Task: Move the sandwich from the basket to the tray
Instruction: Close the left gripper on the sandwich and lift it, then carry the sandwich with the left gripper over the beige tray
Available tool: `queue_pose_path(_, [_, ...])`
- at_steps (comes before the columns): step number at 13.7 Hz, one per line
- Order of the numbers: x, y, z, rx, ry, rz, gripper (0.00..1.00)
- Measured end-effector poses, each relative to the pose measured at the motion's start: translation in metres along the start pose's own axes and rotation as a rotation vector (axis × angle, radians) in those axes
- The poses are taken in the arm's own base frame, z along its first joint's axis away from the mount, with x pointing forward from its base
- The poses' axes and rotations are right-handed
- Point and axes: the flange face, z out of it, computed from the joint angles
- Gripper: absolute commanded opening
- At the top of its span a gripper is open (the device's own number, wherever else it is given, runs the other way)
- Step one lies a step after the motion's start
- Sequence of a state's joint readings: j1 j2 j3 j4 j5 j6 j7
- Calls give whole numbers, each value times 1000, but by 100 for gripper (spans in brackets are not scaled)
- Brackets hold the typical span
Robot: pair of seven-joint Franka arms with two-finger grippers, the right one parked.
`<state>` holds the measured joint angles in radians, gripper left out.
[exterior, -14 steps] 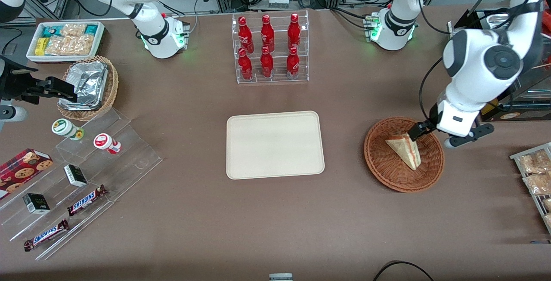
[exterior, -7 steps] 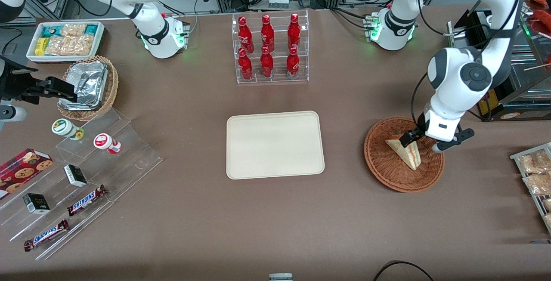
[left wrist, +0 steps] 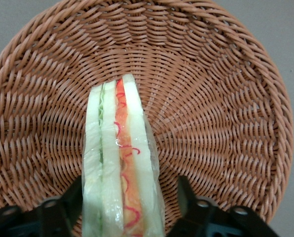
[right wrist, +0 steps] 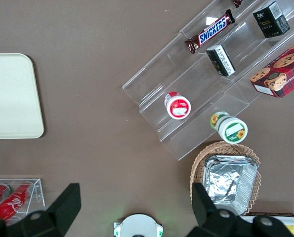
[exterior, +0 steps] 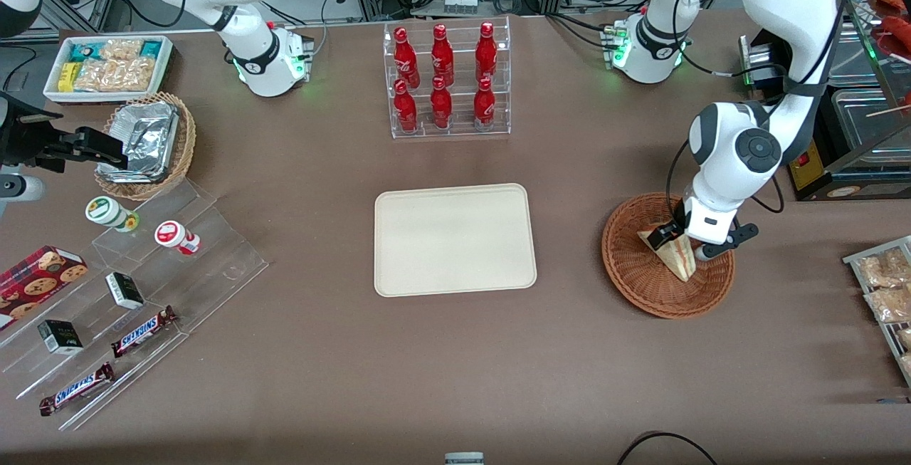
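The sandwich [exterior: 681,260] is a clear-wrapped white wedge with red and green filling. It stands on edge in the round reddish-brown wicker basket [exterior: 630,276], toward the working arm's end of the table. My left arm's gripper [exterior: 680,241] is down in the basket, open, with one black finger on each side of the sandwich's wide end. In the left wrist view the sandwich [left wrist: 119,163] stands between the fingers [left wrist: 186,195], with a gap beside one of them, over the basket's weave [left wrist: 211,98]. The beige tray [exterior: 455,237] lies empty mid-table; it also shows in the right wrist view [right wrist: 8,94].
A clear rack of red bottles [exterior: 445,80] stands farther from the front camera than the tray. A tan basket of foil packets [exterior: 146,141], a white snack bin [exterior: 107,66] and an acrylic step stand with snacks [exterior: 142,287] lie toward the parked arm's end. Packaged snacks [exterior: 882,287] lie beside the basket.
The left arm has swung down and nearer the front camera. The gripper has dropped from above the basket's rim to straddle the sandwich's wide end. The sandwich has not moved.
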<state>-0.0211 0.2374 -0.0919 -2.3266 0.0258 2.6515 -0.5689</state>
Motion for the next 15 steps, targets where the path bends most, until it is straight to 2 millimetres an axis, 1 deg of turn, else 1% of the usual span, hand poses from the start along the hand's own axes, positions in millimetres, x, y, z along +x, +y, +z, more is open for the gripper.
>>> queue_pose_path(2, [1,0,-1,-1,3,-1,0])
queue_pose_path(4, [5,2,-10,1,10,6,0])
queue_pose_path(5, [9,6,-21,20,2,23,0])
queue_pose_path(6, [16,12,-40,51,-20,41,0])
queue_pose_path(7, [24,25,-69,84,-45,58,0])
queue_pose_path(8, [29,44,-104,107,-62,81,0])
queue_pose_path(9, [30,70,-144,118,-67,114,0])
queue_pose_path(10, [23,98,-180,118,-63,154,0])
queue_pose_path(11, [10,129,-207,109,-52,205,0])
queue_pose_path(12, [-10,163,-221,97,-43,262,0])
queue_pose_path(13, [-35,196,-224,86,-40,309,0])
queue_pose_path(14, [-61,228,-216,83,-47,344,0])
queue_pose_path(15, [-87,257,-201,87,-62,373,0])
